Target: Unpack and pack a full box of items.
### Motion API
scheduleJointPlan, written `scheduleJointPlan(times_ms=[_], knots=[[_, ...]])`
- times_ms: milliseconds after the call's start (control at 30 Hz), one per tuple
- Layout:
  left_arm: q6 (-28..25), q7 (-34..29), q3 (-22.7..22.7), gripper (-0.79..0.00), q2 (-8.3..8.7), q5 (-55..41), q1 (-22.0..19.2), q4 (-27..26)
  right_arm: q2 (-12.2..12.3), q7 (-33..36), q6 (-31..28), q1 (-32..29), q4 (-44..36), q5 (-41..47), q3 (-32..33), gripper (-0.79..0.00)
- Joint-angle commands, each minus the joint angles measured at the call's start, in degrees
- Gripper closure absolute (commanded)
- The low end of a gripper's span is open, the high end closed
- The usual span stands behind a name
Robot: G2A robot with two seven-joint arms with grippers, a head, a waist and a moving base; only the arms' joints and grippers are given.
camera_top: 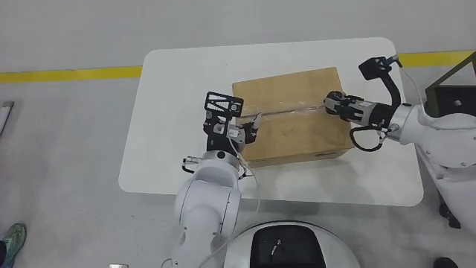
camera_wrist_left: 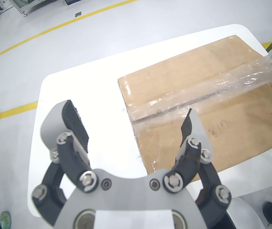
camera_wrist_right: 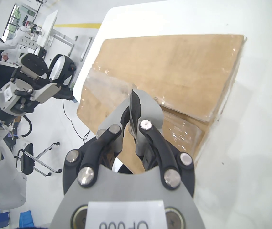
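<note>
The right claw [camera_wrist_right: 132, 94] is pinched nearly shut on the end of a strip of clear tape [camera_wrist_left: 212, 89], with the thin film caught between its dark pads just above the end of the box's top. From there the tape runs shiny and wrinkled along the middle seam of the box [camera_top: 290, 93], and it also covers part of the top below this claw. The box is plain brown cardboard, low and wide, with both top flaps lying flat and closed and a small handwritten mark [camera_wrist_left: 218, 129] on the flap nearer the robot. At the opposite end of the seam the left claw [camera_wrist_left: 128, 107] hangs spread wide, holding nothing. One finger is over the box top beside the tape and the other is out over bare worktop [camera_top: 178, 89]. The box rests flat about midway across the white, round-cornered worktop, a little nearer the edge on the robot's right and set slightly askew to the edges. The closed flaps hide what is inside. In the left wrist view the right claw is cut off at the frame edge. How far the tape has lifted off the cardboard is hard to make out through its glare.
</note>
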Motion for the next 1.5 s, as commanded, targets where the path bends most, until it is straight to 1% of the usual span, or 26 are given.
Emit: scheduleJointPlan(times_ms=[0, 100, 367, 400, 467, 500, 600, 700, 967, 1300, 1467], knots=[[-0.17, 0.08, 0.27, -0.785, 0.0, 0.0, -0.29, 0.31, 0.11, 0.31, 0.42, -0.15, 0.41, -1.22, 0.04, 0.0], [-0.42, 0.13, 0.68, -0.785, -0.01, -0.12, -0.77, 0.91, 0.16, 0.79, 1.18, -0.25, 1.02, -0.97, 0.03, 0.0], [-0.98, -0.2, 1.92, -0.785, -0.07, -0.54, -1.77, 1.77, 0.38, 0.79, 1.06, -0.21, 2.58, -2.79, -0.03, 0.0], [-1.1, -0.27, 2.07, -0.757, -0.08, -0.66, -1.93, 1.84, 0.38, 0.74, 1.06, -0.11, 2.7, -2.94, -0.16, 0.0], [-1.47, -0.27, 2.6, -0.388, -0.13, -1.26, -2.3, 2.04, 0.36, 0.53, 1.07, 0.06, 3.07, -3.01, -0.51, 0.0], [-1.57, -0.3, 2.92, -0.32, -0.18, -1.85, -2.49, 2.22, 0.35, 0.42, 1.09, 0.15, 3.2, -3.11, -0.7, 0.0], [-2.73, -0.21, 4.47, 0.0, -0.31, -2.88, -3.43, 3.57, 0.33, 0.38, 1.12, 0.42, 3.65, -3.28, -1.23, 0.0], [-3.4, 0.13, 5.89, 0.0, -0.46, -3.26, -4.69, 6.11, 0.33, 0.3, 1.19, 0.66, 3.96, -3.41, -1.49, 0.0], [-3.58, 1.23, 8.73, 0.0, -1.15, -5.06, -9.37, 15.3, 0.38, -0.05, 1.46, 0.72, 4.26, -3.36, -1.58, 0.0], [-1.48, 0.53, 10.16, 0.0, -1.83, -4.11, -13.19, 22.72, 0.48, -0.43, 1.55, 0.52, 4.23, -3.46, -1.53, 0.0], [-0.35, 0.23, 9.85, 0.0, -2.02, -3.5, -14.22, 24.98, 0.47, -0.61, 1.58, 0.69, 4.32, -3.28, -1.73, 0.0]])
